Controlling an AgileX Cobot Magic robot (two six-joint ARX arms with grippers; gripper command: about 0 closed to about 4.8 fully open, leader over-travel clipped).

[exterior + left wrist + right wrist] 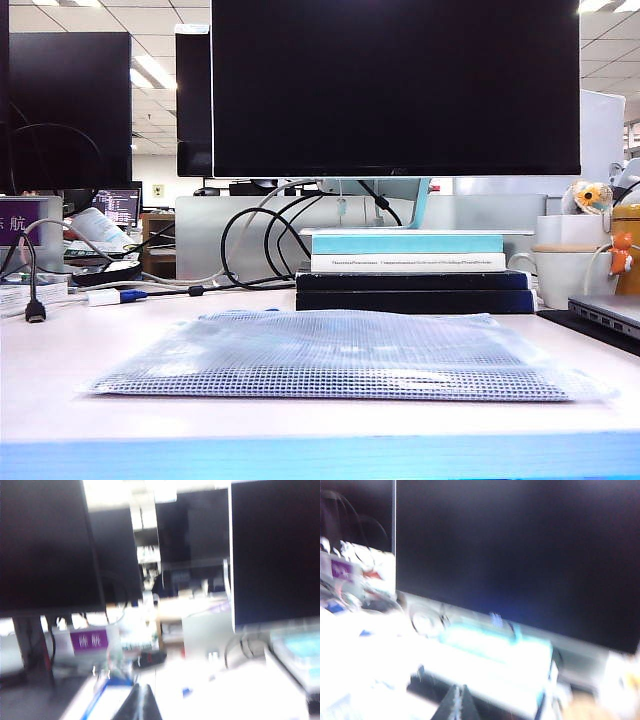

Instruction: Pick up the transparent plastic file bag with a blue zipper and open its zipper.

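Lying flat: transparent plastic file bag (345,355) on the desk (60,365), just in front of the stacked books (410,270); untouched, nothing on it, likely set broadside so both arms can reach it.
Zipper: blue zipper (255,314) appears as a thin blue trace along the far long edge, the edge nearest the stacked books; pull not made out; facing away from the arms, so probably needs the bag lifted or turned first.
Left gripper: left gripper (141,702) seen only in its own wrist view, a dark wedge of jaws pressed together, clenched on nothing; aimed over the desk toward the monitors, well back from the bag; absent from the exterior view.
Right gripper: right gripper (456,704) likewise clenched and empty, jaws meeting at a point; aimed toward the stacked books beyond the bag; absent from the exterior view.
Blur: both wrist views smeared, fine detail unreadable.
Monitor: monitor (395,85) above and behind the stacked books, limiting room for a high lift on that side.
Cables: cables (255,240) looping beside the stacked books, apart from the bag.
Stage: judged as not begun; jaws must part before any pickup.
Risk: thin, slippery pouch lying flush, likely hard to pinch without sliding.
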